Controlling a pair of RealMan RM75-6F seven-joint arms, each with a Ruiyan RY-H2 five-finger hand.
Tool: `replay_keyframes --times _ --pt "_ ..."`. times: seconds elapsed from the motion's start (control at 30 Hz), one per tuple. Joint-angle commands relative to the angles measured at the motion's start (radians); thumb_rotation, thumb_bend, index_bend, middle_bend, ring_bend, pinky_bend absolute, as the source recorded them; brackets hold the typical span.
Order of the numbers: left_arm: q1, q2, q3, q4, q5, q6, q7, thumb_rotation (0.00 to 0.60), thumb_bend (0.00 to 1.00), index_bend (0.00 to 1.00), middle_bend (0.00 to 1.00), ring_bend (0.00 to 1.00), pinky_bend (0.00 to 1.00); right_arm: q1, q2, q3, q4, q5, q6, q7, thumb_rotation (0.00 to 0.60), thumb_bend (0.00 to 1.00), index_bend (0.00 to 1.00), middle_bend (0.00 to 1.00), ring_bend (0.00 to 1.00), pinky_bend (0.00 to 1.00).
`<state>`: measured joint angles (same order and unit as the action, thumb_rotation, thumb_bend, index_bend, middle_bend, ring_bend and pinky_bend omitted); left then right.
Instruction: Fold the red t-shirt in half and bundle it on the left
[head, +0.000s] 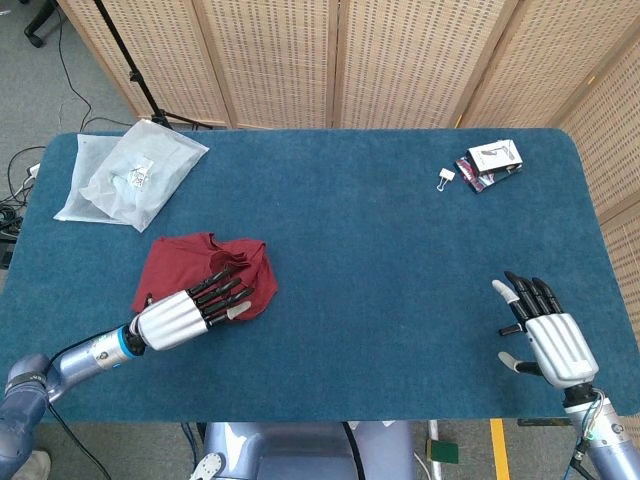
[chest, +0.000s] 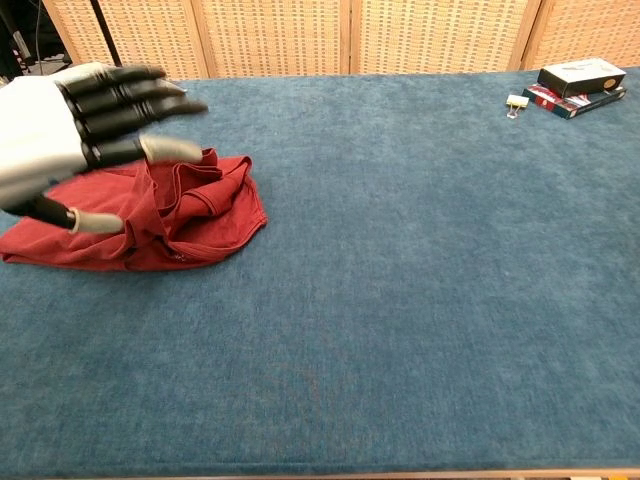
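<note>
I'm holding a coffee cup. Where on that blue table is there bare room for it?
The broad middle is bare, between the crumpled red t-shirt and the white right hand. It is crowded at the far left by the clear plastic bag, and at the far right by the small boxes and binder clip.

In the chest view the left hand (chest: 75, 135) is motion-blurred, cut by the left edge, and covers part of the shirt (chest: 190, 225). The right hand (head: 545, 335) falls outside that view. The boxes (chest: 580, 88) sit near its top right corner; their print and the bag (head: 130, 175) contents are too small to read.
</note>
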<state>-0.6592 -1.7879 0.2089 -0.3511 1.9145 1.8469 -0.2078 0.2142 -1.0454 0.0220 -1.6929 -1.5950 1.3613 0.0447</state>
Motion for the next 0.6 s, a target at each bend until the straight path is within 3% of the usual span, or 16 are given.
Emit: replay_keyframes --times 0.03,0.17,0.3,0.6 --pt "-0.004 0.014 -0.065 -0.043 -0.060 0.053 -0.071 0.600 0.02 0.01 0.00 0.00 0.00 0.000 0.000 0.000 -0.001 -0.001 0.000 0.000 0.600 0.00 0.00 0.00 0.00 0.00" --pt "0.001 0.054 -0.105 -0.104 -0.118 0.005 -0.121 0.600 0.02 0.01 0.00 0.00 0.00 0.000 0.000 -0.001 -0.002 -0.002 0.000 -0.001 0.600 0.00 0.00 0.00 0.00 0.00" --pt "0.015 0.092 -0.127 -0.134 -0.181 -0.137 -0.131 0.600 0.02 0.01 0.00 0.00 0.00 0.000 0.001 -0.001 -0.002 -0.003 0.000 0.000 0.600 0.00 0.00 0.00 0.00 0.00" --pt "0.002 0.047 -0.158 -0.059 -0.259 -0.385 -0.145 0.600 0.02 0.00 0.00 0.00 0.00 0.003 0.002 0.001 -0.001 0.004 -0.006 0.005 0.600 0.00 0.00 0.00 0.00 0.00"
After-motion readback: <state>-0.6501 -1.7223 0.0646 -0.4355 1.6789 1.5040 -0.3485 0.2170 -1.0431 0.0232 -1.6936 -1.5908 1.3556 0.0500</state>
